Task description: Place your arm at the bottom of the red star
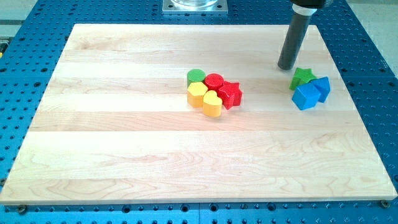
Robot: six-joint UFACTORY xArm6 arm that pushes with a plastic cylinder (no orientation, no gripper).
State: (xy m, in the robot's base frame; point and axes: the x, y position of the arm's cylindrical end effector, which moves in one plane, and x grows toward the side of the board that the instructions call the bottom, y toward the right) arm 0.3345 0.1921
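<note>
Table: the pale wooden table (pixel 124 155) fills most of the view, with a blue perforated base showing round its edges.
Rod: a straight dark rod comes down from the view's top right; its tip (pixel 285 67) rests on the wood, touching no block.
Gripper: there is none on this arm, so nothing to call spread or pressed together; the rod only pushes.
Blue blocks: two blue blocks (pixel 311 92), packed together just below and to the view's right of the tip; I cannot settle their shapes.
Green star: the green star (pixel 303 76) sits just to the view's right of the tip, against the blue pair.
Cluster: five blocks huddle to the view's left of the tip and a little lower.
Red star: the red star (pixel 231 94) is that cluster's nearest member to the tip, on its right side.
Neighbours: a red cylinder (pixel 214 81), a green cylinder (pixel 196 77), a yellow heart (pixel 212 104) and another yellow block (pixel 198 94) lie beyond the star, all seemingly touching.
Doing it well: I would swing the tip down the view first through open wood, then leftward, stopping just below the star without nudging it or the yellow heart.
Risk: a straight diagonal line could clip the star's right points.
</note>
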